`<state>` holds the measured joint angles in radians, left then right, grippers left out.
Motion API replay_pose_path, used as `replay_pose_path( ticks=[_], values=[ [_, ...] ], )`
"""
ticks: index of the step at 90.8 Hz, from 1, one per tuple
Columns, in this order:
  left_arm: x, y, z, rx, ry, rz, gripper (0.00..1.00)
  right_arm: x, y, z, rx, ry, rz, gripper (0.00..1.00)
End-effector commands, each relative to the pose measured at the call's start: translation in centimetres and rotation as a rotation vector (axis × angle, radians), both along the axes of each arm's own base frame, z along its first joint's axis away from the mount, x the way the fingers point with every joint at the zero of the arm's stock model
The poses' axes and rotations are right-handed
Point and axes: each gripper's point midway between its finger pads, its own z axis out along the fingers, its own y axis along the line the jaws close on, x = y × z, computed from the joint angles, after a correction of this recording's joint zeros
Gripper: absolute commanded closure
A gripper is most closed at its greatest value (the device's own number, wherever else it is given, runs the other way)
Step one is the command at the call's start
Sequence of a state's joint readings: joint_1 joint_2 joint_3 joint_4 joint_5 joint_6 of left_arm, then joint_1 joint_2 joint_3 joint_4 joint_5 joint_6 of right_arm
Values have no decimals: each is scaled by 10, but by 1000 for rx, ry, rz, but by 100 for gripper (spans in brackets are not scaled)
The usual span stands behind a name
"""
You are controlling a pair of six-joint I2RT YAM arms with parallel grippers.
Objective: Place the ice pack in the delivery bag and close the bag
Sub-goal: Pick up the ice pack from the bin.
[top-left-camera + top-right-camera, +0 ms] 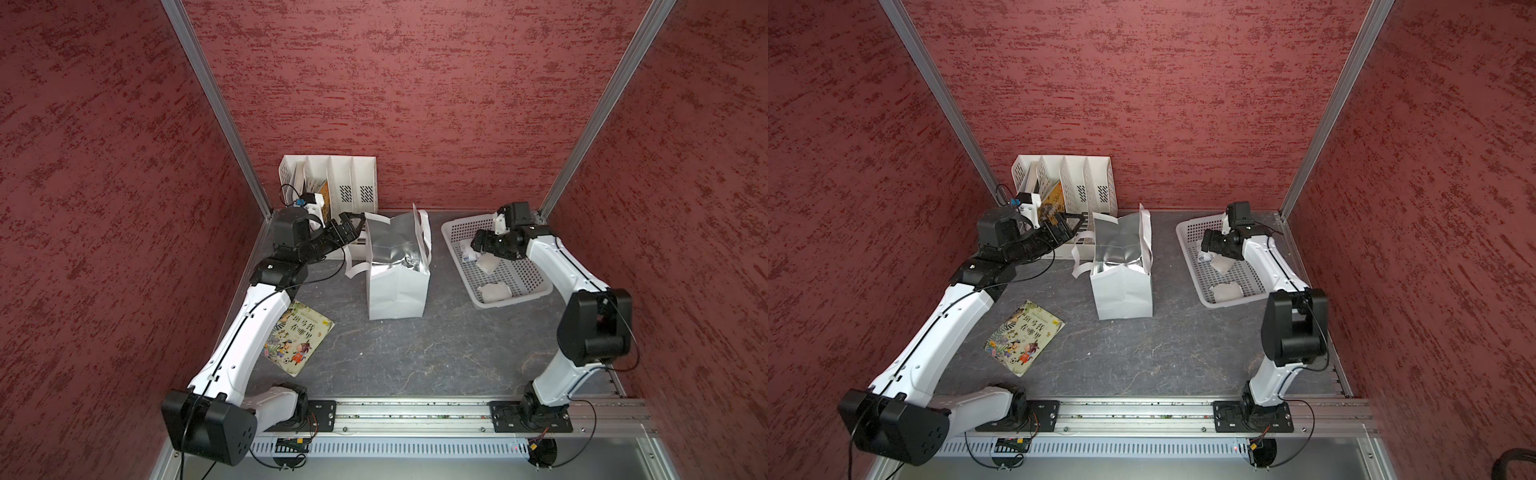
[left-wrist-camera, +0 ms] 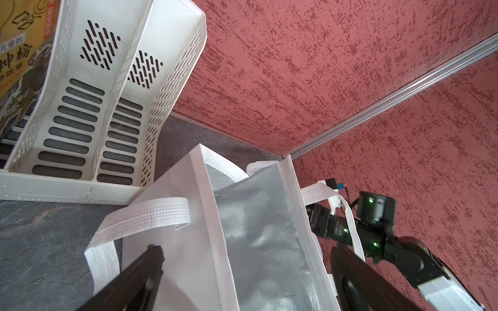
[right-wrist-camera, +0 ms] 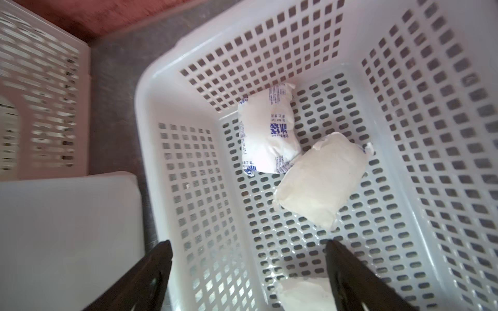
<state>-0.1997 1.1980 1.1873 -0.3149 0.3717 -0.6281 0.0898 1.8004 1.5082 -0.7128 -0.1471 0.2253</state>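
The white delivery bag (image 1: pixel 397 286) (image 1: pixel 1123 291) stands open at mid-table, its silver foil lining (image 2: pixel 256 242) showing. Three white ice packs lie in the perforated basket (image 3: pixel 151 107). One has blue print (image 3: pixel 266 132), a plain one (image 3: pixel 320 183) (image 1: pixel 487 262) leans on it, and another (image 3: pixel 304 293) (image 1: pixel 493 291) lies apart. My right gripper (image 3: pixel 249 243) (image 1: pixel 478 245) hovers open over the basket, holding nothing. My left gripper (image 2: pixel 245 249) (image 1: pixel 353 226) is open at the bag's left rim, empty.
The white basket (image 1: pixel 453 226) sits at the back right. A white slotted file rack (image 1: pixel 332 178) (image 2: pixel 80 107) holding books stands at the back left, close behind the left gripper. A picture book (image 1: pixel 297 338) lies flat near the left arm. Red walls close in three sides.
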Motion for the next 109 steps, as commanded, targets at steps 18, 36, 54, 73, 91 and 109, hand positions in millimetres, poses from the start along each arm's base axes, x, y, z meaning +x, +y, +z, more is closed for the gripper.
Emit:
replay_pose_path(
  ticks=[18,36,54,73,91,109],
  values=[
    [-1,-1,-6,15,6,4,0,37,0,-48,-234,129,60,11],
    [-6,1,-9,23,17,15,0,65,1,-72,-257,136,63,12],
    [-6,3,-7,28,19,24,0,82,2,-99,-282,156,70,14],
    [-5,3,-3,34,19,28,0,89,3,-120,-288,182,83,18],
    [-6,2,-1,36,19,27,0,90,7,-128,-276,203,107,28],
    [-7,1,2,33,10,27,0,92,8,-98,-268,133,107,46]
  ],
)
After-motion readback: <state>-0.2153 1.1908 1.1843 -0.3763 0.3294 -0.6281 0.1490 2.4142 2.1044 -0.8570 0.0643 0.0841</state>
